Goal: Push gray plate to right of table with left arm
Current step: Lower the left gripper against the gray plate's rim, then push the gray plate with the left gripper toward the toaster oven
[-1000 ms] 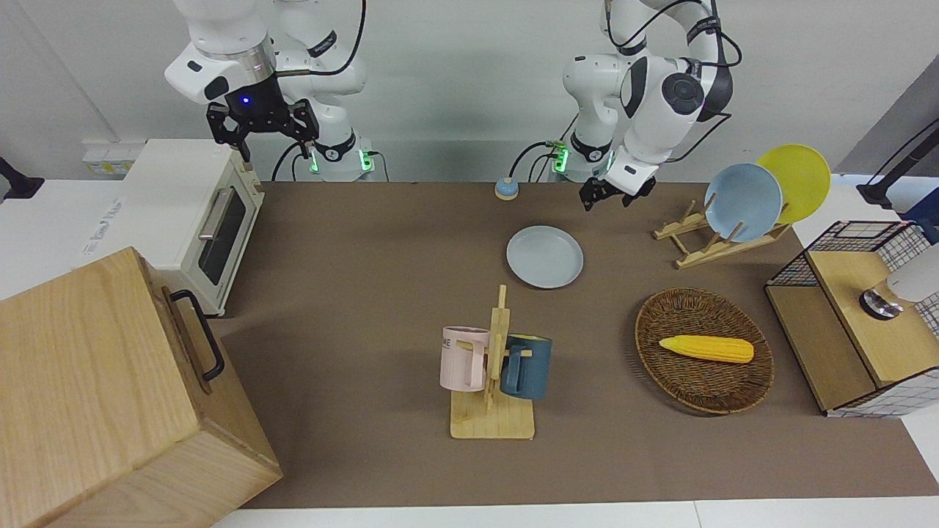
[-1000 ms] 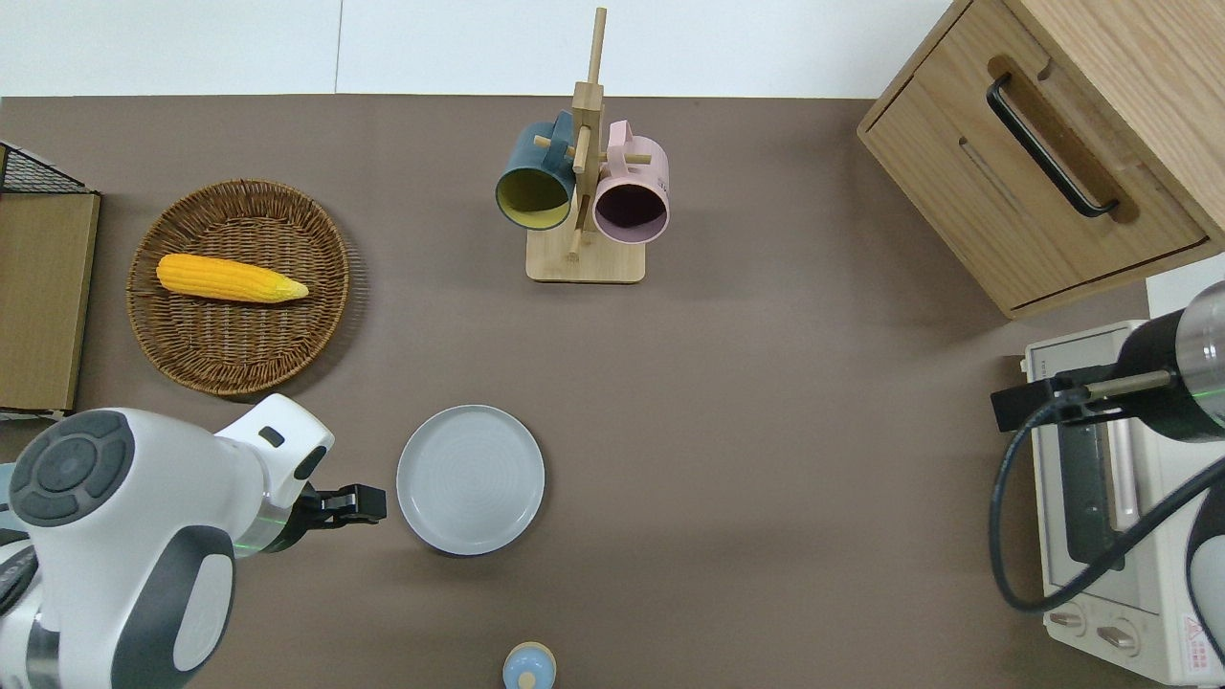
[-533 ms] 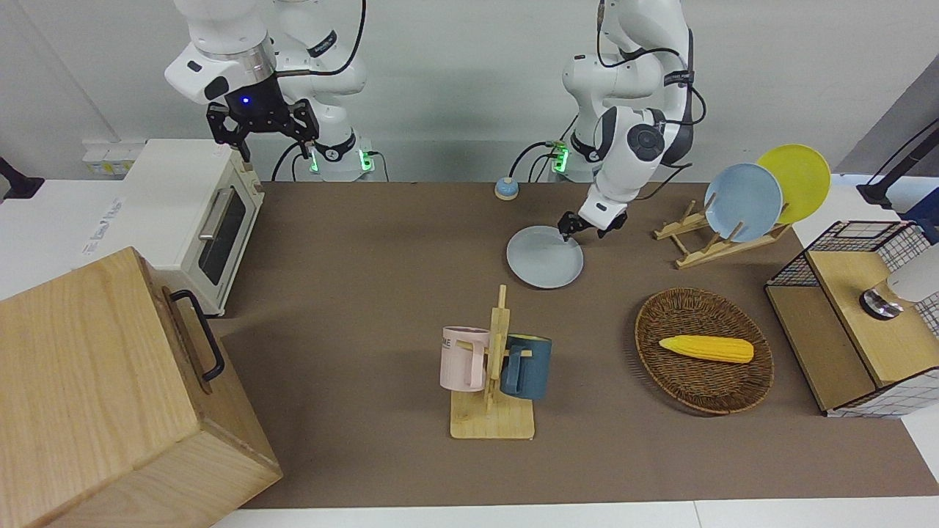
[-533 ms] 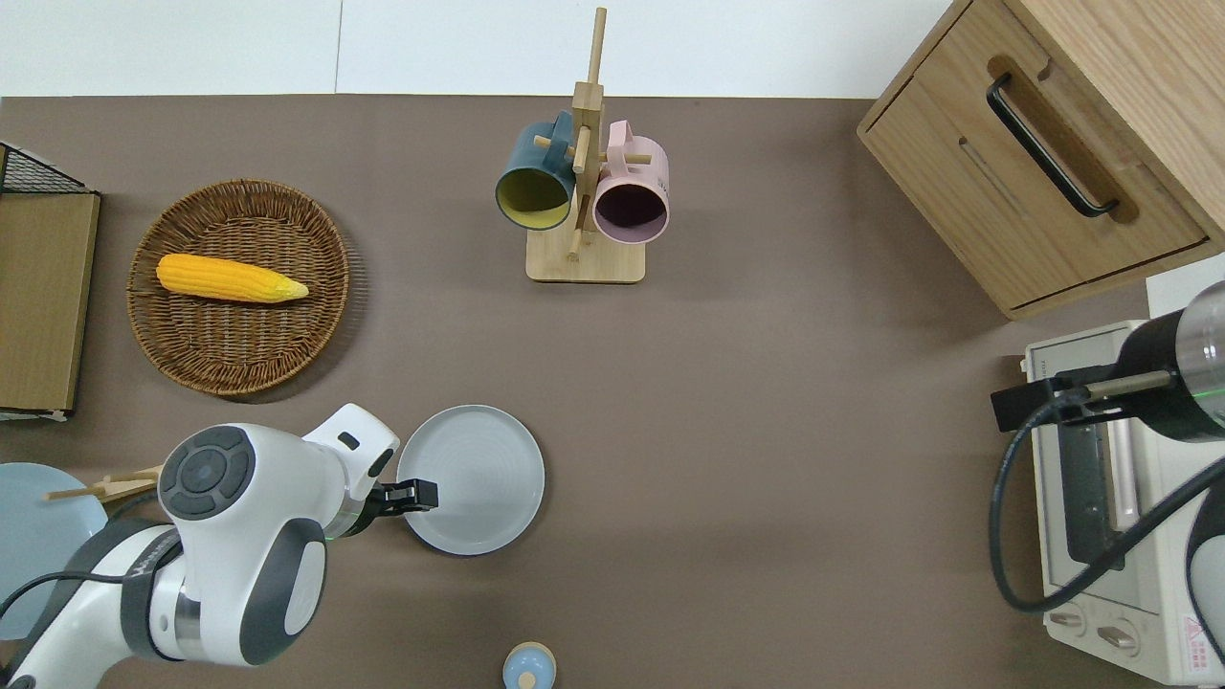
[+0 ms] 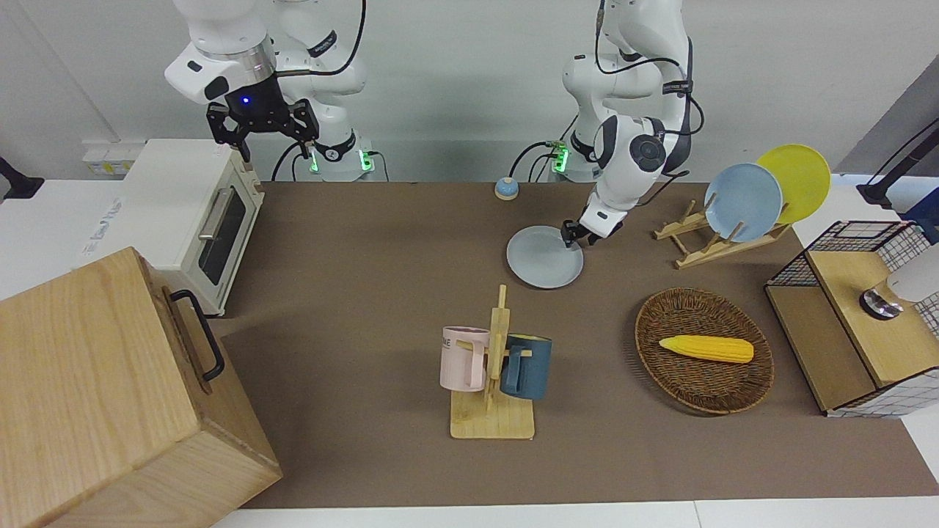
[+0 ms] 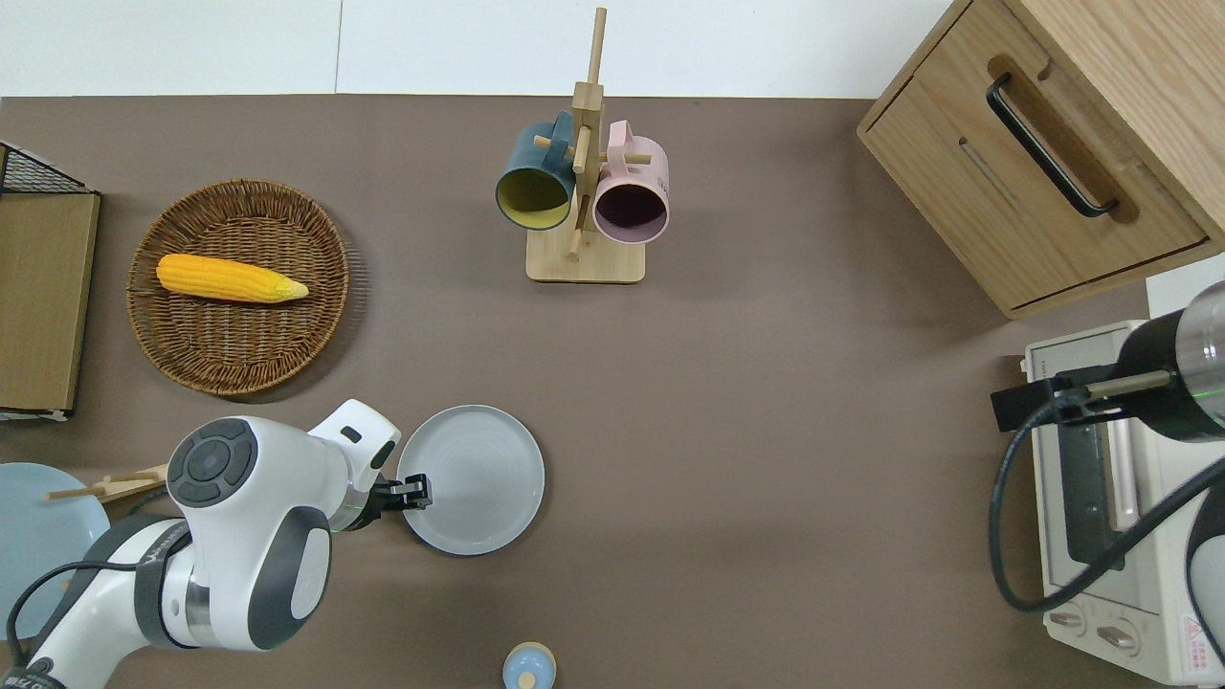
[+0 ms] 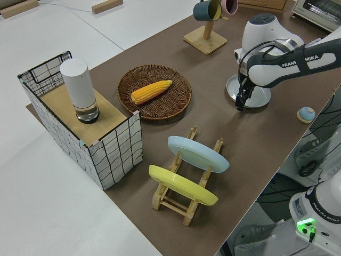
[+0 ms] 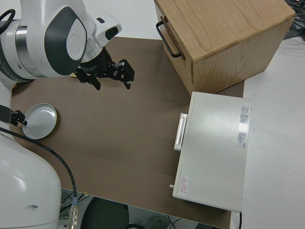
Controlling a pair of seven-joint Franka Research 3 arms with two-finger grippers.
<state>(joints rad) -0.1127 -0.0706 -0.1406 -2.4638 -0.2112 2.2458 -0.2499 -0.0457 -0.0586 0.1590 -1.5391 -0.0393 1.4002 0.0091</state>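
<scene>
Resting the left gripper (image 6: 413, 491) on the plate (image 6: 478, 474) rim, fingers closing; stiff, slick, sliding easily; right arm's parked.

"FRANKA EMIKA" on left arm (image 7: 287, 58) forearm; "ME" on pink mug (image 5: 462, 358).

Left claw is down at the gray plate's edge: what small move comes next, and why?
Probably closing the fingers, ready for a slow sideways push toward the right arm's end. The left claw sits low at the gray plate's rim on the left arm's side, and the table that way looks open.
</scene>
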